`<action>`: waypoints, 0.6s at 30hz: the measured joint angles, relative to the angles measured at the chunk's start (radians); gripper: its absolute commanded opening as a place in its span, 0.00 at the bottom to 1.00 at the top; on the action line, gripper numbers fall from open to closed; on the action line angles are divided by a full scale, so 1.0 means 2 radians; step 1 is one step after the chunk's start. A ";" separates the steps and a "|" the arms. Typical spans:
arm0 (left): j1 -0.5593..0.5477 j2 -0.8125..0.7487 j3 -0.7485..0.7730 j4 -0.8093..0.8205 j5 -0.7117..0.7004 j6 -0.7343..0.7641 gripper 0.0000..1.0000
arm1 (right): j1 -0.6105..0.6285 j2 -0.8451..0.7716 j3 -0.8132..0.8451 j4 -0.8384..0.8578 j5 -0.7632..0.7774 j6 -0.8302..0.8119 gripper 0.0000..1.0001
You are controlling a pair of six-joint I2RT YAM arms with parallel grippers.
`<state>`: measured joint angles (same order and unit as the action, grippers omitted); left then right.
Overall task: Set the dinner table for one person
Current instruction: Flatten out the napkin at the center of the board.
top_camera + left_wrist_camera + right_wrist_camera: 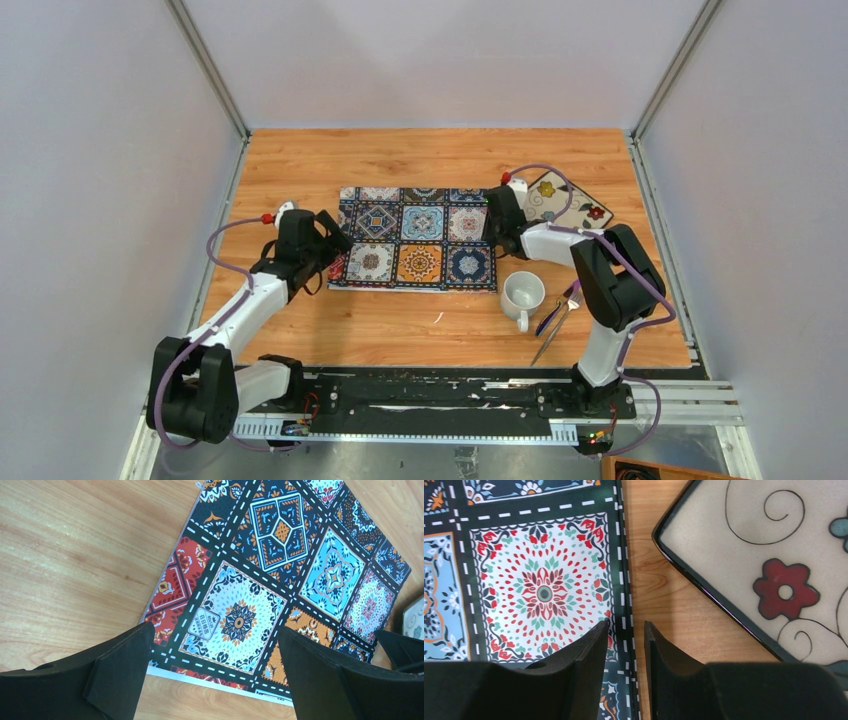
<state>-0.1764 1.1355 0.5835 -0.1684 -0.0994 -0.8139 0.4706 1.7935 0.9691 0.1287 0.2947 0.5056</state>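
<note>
Top and wrist views. The table (420,160) lies beneath both grippers. Its long axis runs from the left gripper's side to the right gripper's side, and its plank grain follows that axis. Walls stand along its far, left and right edges.

The left gripper (215,630) hovers with its fingers (120,670) spread wide. The mat (280,570) has its near-left corner between and ahead of them, and bare wood (75,555) opens out beyond the left finger.

The right gripper (626,625) shows only a narrow gap, with nothing seen clamped in it. The mat's right edge (624,555) runs straight ahead of that gap. A strip of bare wood (649,580) ahead of the right finger separates the mat from the plate (734,555), which shows its painted face.

Behind the right gripper, a white mug (522,293) stands upright, mouth up, just off the mat's near-right corner. Cutlery (556,322) lies beside it, partly hidden by the arm.
</note>
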 measured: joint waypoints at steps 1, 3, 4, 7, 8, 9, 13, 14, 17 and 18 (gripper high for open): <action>0.000 0.000 0.001 0.000 0.000 0.001 1.00 | 0.000 0.000 0.000 0.003 -0.003 0.001 0.37; 0.000 0.000 0.001 0.000 0.000 0.002 1.00 | 0.000 0.002 0.000 0.009 -0.009 0.002 0.37; 0.000 0.000 0.001 0.000 0.000 0.002 1.00 | 0.000 0.003 0.000 0.011 -0.010 0.002 0.37; 0.000 0.000 0.001 -0.002 0.000 0.005 1.00 | 0.000 0.007 0.000 0.022 -0.016 0.003 0.34; 0.000 0.000 0.001 -0.002 0.000 0.005 1.00 | 0.000 0.008 0.000 0.024 -0.017 0.003 0.31; 0.000 0.000 0.001 -0.002 -0.001 0.006 1.00 | 0.000 0.009 0.001 0.025 -0.017 0.003 0.26; 0.000 0.000 0.001 -0.003 -0.001 0.009 1.00 | -0.002 0.016 0.005 0.030 -0.017 0.003 0.22; 0.000 0.000 0.001 -0.003 -0.001 0.009 1.00 | -0.003 0.019 0.008 0.031 -0.017 0.003 0.22; 0.000 0.000 0.001 -0.003 0.000 0.009 1.00 | -0.005 0.026 0.016 0.034 -0.019 0.003 0.23; 0.000 0.000 0.001 -0.003 0.000 0.009 1.00 | -0.006 0.028 0.019 0.035 -0.020 0.003 0.23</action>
<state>-0.1764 1.1358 0.5858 -0.1749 -0.1001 -0.7956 0.4583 1.8503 1.0077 0.1986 0.2539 0.5117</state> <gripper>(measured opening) 0.999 0.226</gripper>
